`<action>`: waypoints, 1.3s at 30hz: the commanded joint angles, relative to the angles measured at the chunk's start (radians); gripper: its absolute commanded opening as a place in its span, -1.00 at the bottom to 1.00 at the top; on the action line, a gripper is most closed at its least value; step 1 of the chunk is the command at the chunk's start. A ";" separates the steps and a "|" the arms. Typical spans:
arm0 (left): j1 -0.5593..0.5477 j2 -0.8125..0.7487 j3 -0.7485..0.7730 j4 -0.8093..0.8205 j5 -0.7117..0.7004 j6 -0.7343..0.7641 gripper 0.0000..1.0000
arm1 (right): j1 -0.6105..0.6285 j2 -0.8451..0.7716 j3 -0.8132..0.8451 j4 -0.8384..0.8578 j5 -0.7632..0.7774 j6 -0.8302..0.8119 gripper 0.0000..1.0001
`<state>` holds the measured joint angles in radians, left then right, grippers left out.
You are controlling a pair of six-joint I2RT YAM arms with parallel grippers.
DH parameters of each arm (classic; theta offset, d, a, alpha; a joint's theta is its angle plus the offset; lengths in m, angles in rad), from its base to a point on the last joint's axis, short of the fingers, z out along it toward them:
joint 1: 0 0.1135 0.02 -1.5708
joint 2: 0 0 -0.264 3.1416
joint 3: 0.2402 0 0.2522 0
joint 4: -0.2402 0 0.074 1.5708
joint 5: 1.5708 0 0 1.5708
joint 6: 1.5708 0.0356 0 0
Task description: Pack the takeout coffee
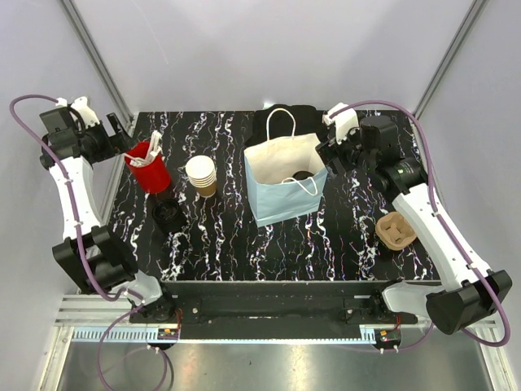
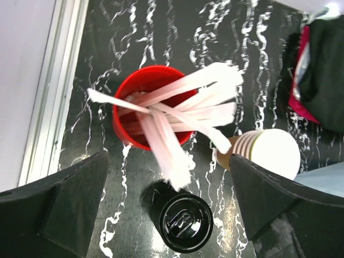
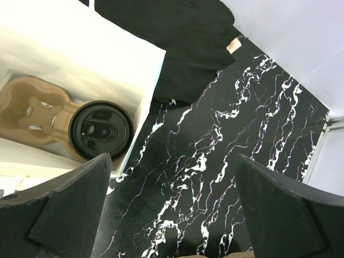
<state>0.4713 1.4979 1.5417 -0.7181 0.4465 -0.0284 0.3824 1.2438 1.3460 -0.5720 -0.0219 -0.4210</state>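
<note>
1. Table (image 1: 358, 236): black marble with white veins.
2. Bag (image 1: 281, 204): pale paper, open at the top, standing mid-table.
3. Right gripper (image 3: 172, 157): jaws spread wide and empty, hovering by the bag's right rim.
4. Left gripper (image 1: 120, 129): also wide and empty, above the red cup (image 2: 145, 107) of straws at far left.
5. Carrier (image 3: 37, 110): tan pulp tray lying inside the bag.
6. Coffee (image 3: 100, 130): black-lidded, seated in the carrier inside the bag, below the right gripper, close to one finger, touching neither.
</note>
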 commanded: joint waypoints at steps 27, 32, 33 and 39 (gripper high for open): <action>-0.086 0.093 -0.031 0.083 -0.272 -0.100 0.41 | -0.005 -0.038 -0.033 0.047 -0.081 0.025 0.99; -0.095 0.097 -0.031 0.088 -0.270 -0.100 0.39 | -0.004 -0.038 -0.034 0.049 -0.082 0.022 1.00; -0.095 0.096 -0.031 0.088 -0.272 -0.100 0.38 | -0.005 -0.037 -0.034 0.047 -0.082 0.022 0.99; -0.100 0.094 -0.035 0.098 -0.319 -0.126 0.40 | -0.005 -0.026 -0.034 0.046 -0.089 0.022 0.99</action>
<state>0.3779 1.5925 1.5116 -0.6781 0.1825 -0.1329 0.3820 1.2350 1.3174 -0.5610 -0.0811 -0.4061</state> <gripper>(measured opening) 0.692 0.994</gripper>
